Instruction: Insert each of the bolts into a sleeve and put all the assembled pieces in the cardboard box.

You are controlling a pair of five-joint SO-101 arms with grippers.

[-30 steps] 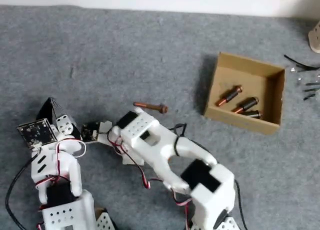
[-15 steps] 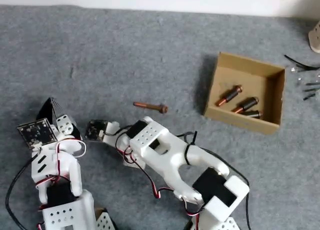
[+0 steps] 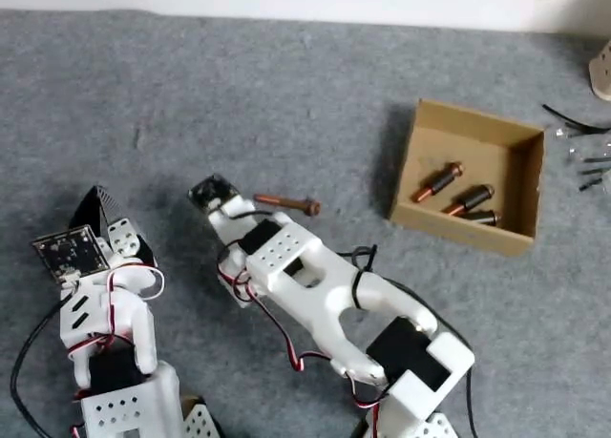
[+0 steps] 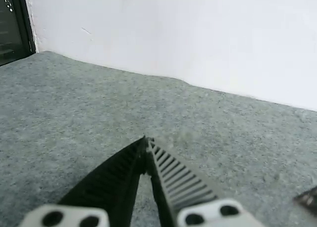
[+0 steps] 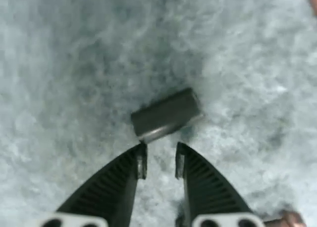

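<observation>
From above, your box stands on the right of the grey carpet, open at the top. Three assembled pieces lie side by side on its floor, all slanted the same way. A loose bolt lies flat on the carpet, well left of the box, with its head toward the box. Your right arm runs up from the bottom edge, and its wrist camera sits just beside the bolt's plain end. Your left arm is folded in the lower left corner. The left claw points up the table, well apart from the bolt and far from the box. A few dark cables lie past the box at the right edge.

On the left wrist, you see the left claw closed. Its two ribbed fingers meet at their tips with nothing between them. It hangs above the carpet, and a white wall rises beyond.

On the right wrist, the right claw is narrow, with its tips only a little apart and holding nothing. The sleeve lies on its side on the carpet just past those tips, slanted across them. It is dark, with a paler rim at the end farther from the claw. The other end is very close to one tip, and you cannot tell whether they touch.
</observation>
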